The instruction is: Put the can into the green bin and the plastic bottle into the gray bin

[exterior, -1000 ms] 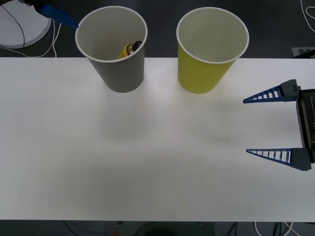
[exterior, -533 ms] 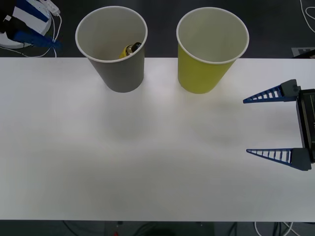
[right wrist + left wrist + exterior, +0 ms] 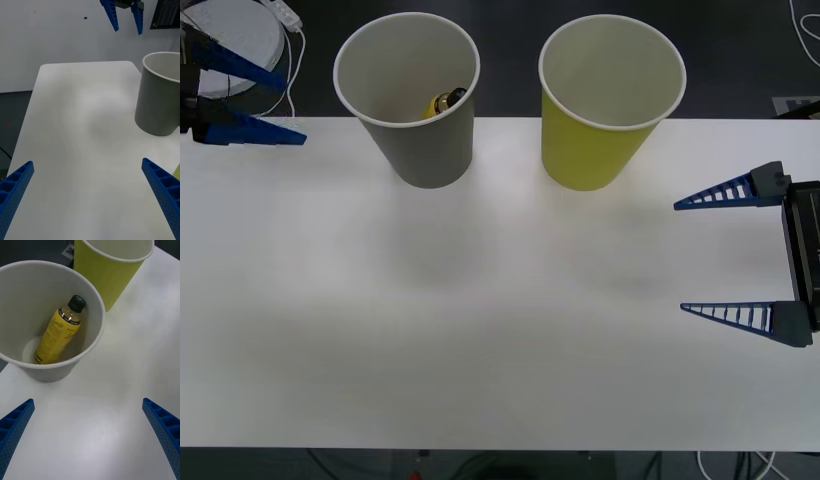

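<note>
Front view: gray bin (image 3: 412, 110) at 11 o'clock holds the bottle (image 3: 446, 101); green bin (image 3: 605, 105) at 1. Left claw (image 3: 242, 98) at 10 and right claw (image 3: 740, 260) at 3, both apart, empty.

Left wrist view: bottle leans inside gray bin; that step looks done. Next calls for finding the can.

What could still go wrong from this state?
1. The plastic bottle leans inside the gray bin, but no can is seen on the table, so the can step cannot be confirmed.
2. The left gripper, open, hangs beside the gray bin; a sideways sweep could tip it.
3. The green bin stands close by and could topple too. The right gripper sits open at the table's right.
</note>
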Available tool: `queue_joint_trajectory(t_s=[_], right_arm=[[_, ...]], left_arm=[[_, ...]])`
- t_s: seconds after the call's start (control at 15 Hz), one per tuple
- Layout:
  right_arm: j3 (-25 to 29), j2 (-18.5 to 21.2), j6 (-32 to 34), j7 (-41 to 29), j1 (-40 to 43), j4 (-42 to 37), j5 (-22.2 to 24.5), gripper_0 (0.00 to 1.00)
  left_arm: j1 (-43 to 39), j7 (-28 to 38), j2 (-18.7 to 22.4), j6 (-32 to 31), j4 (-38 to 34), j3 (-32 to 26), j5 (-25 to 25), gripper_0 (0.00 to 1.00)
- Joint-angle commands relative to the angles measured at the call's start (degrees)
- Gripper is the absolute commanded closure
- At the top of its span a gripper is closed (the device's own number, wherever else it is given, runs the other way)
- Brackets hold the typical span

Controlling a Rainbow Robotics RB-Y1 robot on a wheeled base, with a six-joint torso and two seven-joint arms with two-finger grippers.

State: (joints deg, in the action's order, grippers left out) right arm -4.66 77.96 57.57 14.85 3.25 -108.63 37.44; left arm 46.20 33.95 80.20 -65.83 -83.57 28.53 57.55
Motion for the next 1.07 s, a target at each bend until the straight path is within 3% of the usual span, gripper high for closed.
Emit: queue_joint_trajectory(t_s=[0.07,0.47,0.6,0.8,1.07], right_arm=[[0.00,0.00,0.00,0.00,0.00,0.00,0.00,0.00],[0.00,0.00,0.00,0.00,0.00,0.00,0.00,0.00],[0.00,0.00,0.00,0.00,0.00,0.00,0.00,0.00],[0.00,0.00,0.00,0.00,0.00,0.00,0.00,0.00],[0.00,0.00,0.00,0.00,0.00,0.00,0.00,0.00]], left_arm=[[-13.25,1.03,-0.66,6.15,-9.15,-10.17,2.22,0.00],[-39.70,0.86,-7.95,7.82,-27.17,-32.93,11.80,0.00],[-46.56,0.51,-10.06,7.82,-32.62,-38.11,14.17,0.00],[-54.20,-2.39,-11.82,7.82,-38.59,-43.48,14.35,0.00],[-60.62,-10.13,-12.35,7.82,-41.32,-45.67,10.92,0.00]])
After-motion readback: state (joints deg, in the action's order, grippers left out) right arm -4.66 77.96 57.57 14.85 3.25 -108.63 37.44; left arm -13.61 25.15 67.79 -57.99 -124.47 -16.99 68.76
